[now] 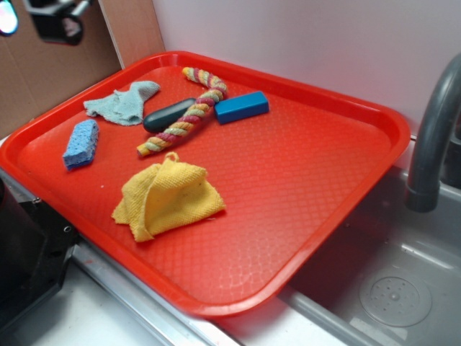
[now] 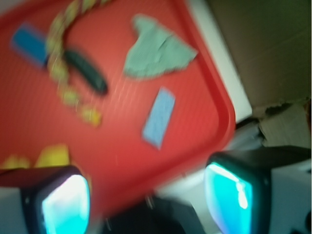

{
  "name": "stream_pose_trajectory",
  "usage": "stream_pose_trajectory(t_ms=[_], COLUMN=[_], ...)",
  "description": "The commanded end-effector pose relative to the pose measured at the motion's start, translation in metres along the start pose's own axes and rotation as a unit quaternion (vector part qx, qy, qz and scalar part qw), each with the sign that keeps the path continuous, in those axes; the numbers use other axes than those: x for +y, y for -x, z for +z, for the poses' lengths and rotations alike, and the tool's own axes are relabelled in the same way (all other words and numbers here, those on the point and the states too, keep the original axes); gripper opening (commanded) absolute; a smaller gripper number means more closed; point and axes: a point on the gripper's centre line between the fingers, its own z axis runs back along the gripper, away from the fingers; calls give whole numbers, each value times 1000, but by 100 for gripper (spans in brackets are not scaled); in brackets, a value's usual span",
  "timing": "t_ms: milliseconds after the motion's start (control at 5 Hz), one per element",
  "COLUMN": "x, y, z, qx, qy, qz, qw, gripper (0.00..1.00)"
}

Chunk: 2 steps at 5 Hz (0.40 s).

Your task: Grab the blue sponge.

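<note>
The blue sponge (image 1: 81, 143) lies flat near the left edge of the red tray (image 1: 302, 180); it is light blue with a rough surface. In the blurred wrist view the blue sponge (image 2: 159, 117) shows as a pale blue strip well above the fingers. My gripper (image 2: 146, 200) is open, its two cyan-lit fingers (image 2: 66, 204) wide apart with nothing between them. In the exterior view only a part of the gripper (image 1: 43, 18) shows at the top left, high above the tray's left corner.
On the tray also lie a pale knitted cloth (image 1: 124, 102), a black oblong object (image 1: 167, 115), a braided rope (image 1: 191, 108), a dark blue block (image 1: 241, 107) and a yellow cloth (image 1: 167, 198). A grey faucet (image 1: 432, 137) and sink (image 1: 389, 288) are at right.
</note>
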Motion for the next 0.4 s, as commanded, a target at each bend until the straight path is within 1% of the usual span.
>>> stream_pose_trajectory(t_ms=[0,200], x=[43,50], y=[8,18], z=[-70,-97], qx=[-36,-12], qy=[-5,38], qz=[258,248], qw=[966,968], gripper=[100,100])
